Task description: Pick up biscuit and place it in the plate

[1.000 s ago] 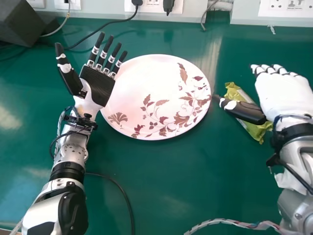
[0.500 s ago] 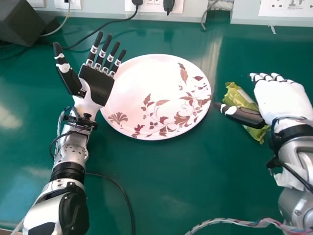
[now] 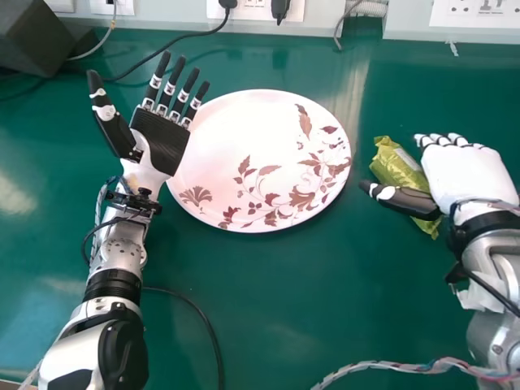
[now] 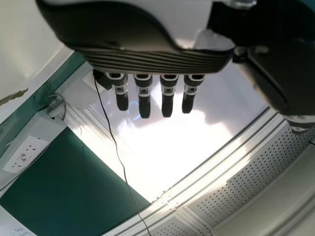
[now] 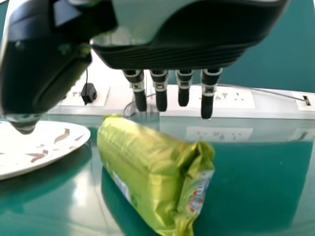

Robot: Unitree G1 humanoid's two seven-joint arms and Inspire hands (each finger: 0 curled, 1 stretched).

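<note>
The left hand point(image 3: 160, 140) is open, palm up, over the left rim of the plate point(image 3: 244, 162) in the head view; its straight fingers point(image 4: 143, 98) show in the left wrist view. At the right, the right hand point(image 3: 467, 172) is held palm down beside the green biscuit packet point(image 3: 400, 166), its thumb stretched across the packet's near part. In the right wrist view the right hand point(image 5: 167, 56) has its fingers extended, not curled round the biscuit packet point(image 5: 147, 169), which lies on the table. The plate point(image 5: 49, 142) stands off to the side there.
A dark box point(image 3: 36, 36) stands at the table's back left, with black cables point(image 3: 175, 41) running near it. Wall sockets point(image 3: 479, 12) line the back edge. Another cable point(image 3: 199, 313) lies by the left forearm, and twisted wires point(image 3: 406, 368) cross the front right.
The right hand has lowered toward the table, its thumb sliding nearer along the packet. The packet has shifted a little to the left. The left hand has barely moved.
</note>
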